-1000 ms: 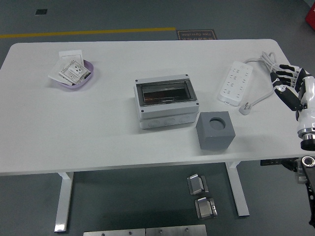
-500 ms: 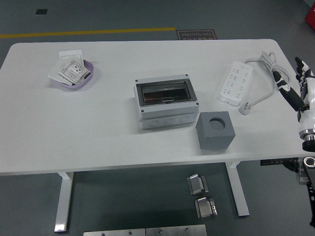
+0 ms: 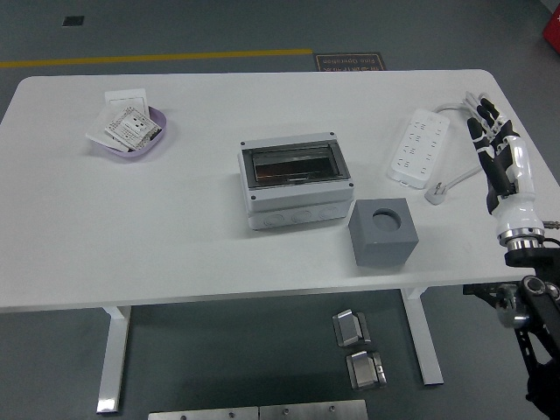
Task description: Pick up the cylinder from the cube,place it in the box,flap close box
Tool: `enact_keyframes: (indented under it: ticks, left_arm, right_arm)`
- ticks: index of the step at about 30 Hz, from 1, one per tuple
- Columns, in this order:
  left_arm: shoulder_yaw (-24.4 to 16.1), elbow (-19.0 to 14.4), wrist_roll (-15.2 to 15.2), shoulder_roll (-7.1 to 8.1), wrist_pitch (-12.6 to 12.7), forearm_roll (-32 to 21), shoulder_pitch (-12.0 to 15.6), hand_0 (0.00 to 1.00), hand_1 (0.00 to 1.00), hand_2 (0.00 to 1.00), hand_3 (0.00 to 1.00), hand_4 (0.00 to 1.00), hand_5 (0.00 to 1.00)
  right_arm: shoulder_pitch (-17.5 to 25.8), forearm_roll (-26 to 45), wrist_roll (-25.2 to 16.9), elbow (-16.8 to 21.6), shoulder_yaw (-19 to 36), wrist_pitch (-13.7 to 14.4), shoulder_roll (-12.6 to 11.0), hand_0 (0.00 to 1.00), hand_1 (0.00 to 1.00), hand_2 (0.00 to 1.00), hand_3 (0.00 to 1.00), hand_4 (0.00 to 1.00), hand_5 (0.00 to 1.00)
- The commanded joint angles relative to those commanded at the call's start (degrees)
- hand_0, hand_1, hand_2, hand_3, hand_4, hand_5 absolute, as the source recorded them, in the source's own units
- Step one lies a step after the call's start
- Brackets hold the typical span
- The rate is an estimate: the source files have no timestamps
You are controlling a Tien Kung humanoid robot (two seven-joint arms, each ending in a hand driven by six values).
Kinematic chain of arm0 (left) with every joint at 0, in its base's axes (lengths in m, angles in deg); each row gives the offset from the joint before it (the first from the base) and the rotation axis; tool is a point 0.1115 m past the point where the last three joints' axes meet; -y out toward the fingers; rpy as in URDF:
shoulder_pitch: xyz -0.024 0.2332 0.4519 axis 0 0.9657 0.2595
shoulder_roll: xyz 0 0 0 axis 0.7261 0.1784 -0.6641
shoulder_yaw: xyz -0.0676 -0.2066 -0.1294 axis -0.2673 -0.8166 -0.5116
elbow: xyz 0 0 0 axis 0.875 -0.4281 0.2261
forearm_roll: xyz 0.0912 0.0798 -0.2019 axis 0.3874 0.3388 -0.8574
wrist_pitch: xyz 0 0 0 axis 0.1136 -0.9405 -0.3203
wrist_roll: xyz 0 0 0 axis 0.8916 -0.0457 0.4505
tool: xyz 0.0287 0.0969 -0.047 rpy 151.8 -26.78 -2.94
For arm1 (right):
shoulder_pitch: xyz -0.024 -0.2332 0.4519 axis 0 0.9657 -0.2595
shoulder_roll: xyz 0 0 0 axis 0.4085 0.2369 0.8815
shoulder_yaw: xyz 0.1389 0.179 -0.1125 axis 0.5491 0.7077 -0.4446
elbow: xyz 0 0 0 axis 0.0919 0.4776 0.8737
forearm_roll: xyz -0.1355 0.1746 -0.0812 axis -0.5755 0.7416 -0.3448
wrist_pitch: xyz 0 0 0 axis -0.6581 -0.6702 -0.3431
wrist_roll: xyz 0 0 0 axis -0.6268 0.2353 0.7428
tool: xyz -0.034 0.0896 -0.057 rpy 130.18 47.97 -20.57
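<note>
I can't read the print on the packets (image 3: 129, 128) in the purple bowl (image 3: 157, 140) at upper left, too small. The box (image 3: 296, 180) has a dark lid that hides its inside, and the hole in the cube (image 3: 382, 231) is too shadowed to show its contents. My right arm (image 3: 535, 306) is cut off at the lower right corner.

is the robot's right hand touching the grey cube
No, the right hand is open over the table's right edge beside the power strip, well apart from the grey cube.

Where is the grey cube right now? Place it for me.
In the head view, the grey cube sits right of centre near the table's front edge, just right of the closed box and below the power strip.
</note>
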Motion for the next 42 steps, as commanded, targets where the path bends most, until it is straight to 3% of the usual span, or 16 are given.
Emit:
enact_keyframes:
  ticks: [3, 4, 9, 10, 14, 21, 24, 27, 28, 42]
  left_arm:
    - [-0.13, 0.0, 0.08, -0.09, -0.09, 0.35, -0.02, 0.894, 0.834, 0.811, 0.896, 0.958, 0.628]
    - [-0.17, 0.0, 0.08, -0.13, -0.13, 0.47, -0.04, 0.874, 0.82, 0.797, 0.884, 0.945, 0.611]
    - [-0.22, 0.0, -0.05, -0.2, -0.2, 0.79, -0.17, 0.874, 0.82, 0.797, 0.884, 0.945, 0.611]
    - [-0.21, 0.0, -0.09, -0.21, -0.22, 0.83, -0.2, 0.846, 0.807, 0.786, 0.875, 0.932, 0.601]
    - [-0.21, 0.0, -0.21, -0.3, -0.26, 1.05, -0.31, 0.846, 0.807, 0.786, 0.875, 0.932, 0.601]
    - [-0.26, 0.0, -0.3, -0.51, -0.14, 1.59, -0.27, 0.822, 0.799, 0.779, 0.871, 0.917, 0.589]
    - [-0.51, 0.0, -0.15, -0.61, -0.14, 2.06, -0.12, 0.801, 0.791, 0.77, 0.868, 0.912, 0.583]
    - [-0.58, 0.0, -0.14, -0.56, -0.18, 2.33, -0.15, 0.801, 0.791, 0.77, 0.868, 0.912, 0.583]
    - [-0.55, 0.0, -0.18, -0.48, -0.22, 2.36, -0.23, 0.784, 0.783, 0.764, 0.863, 0.904, 0.576]
    - [-0.53, 0.0, -0.08, 0.47, -0.24, 2.97, -1.35, 0.773, 0.78, 0.756, 0.861, 0.897, 0.569]
  right_arm:
    - [-0.59, 3.0, 0.67, -0.19, -1.26, -2.98, -0.58, 0.894, 0.797, 0.863, 0.847, 0.967, 0.673]
    - [-0.77, 3.43, 1.14, -0.25, -1.63, -4.13, -0.89, 0.807, 0.733, 0.757, 0.758, 0.956, 0.643]
    - [-1.01, 2.8, 2.55, -0.31, -2.47, -6.68, -1.68, 0.807, 0.733, 0.757, 0.758, 0.956, 0.643]
    - [-0.98, 2.35, 2.75, -0.32, -2.51, -6.91, -1.67, 0.722, 0.607, 0.58, 0.617, 0.974, 0.624]
    - [-0.85, -0.25, 3.67, -0.51, -2.52, -7.64, -1.48, 0.722, 0.607, 0.58, 0.617, 0.974, 0.624]
    - [-1.2, 1.05, -1.81, -1.65, -3.35, 0.02, -1.34, 0.72, 0.606, 0.574, 0.609, 0.976, 0.614]
    - [-1.43, 0.53, -2.28, -1.54, -3.66, 1.86, -1.23, 0.705, 0.596, 0.584, 0.612, 0.971, 0.587]
    - [-1.35, -0.95, -2.0, -0.64, -3.62, 2.76, -1.34, 0.705, 0.596, 0.584, 0.612, 0.971, 0.587]
    - [-1.22, -1.55, -1.83, -0.17, -3.45, 2.96, -1.46, 0.657, 0.544, 0.553, 0.557, 0.964, 0.504]
    - [0.57, -4.26, -0.65, 2.7, 1.6, 3.63, -1.81, 0.666, 0.561, 0.596, 0.623, 0.964, 0.535]
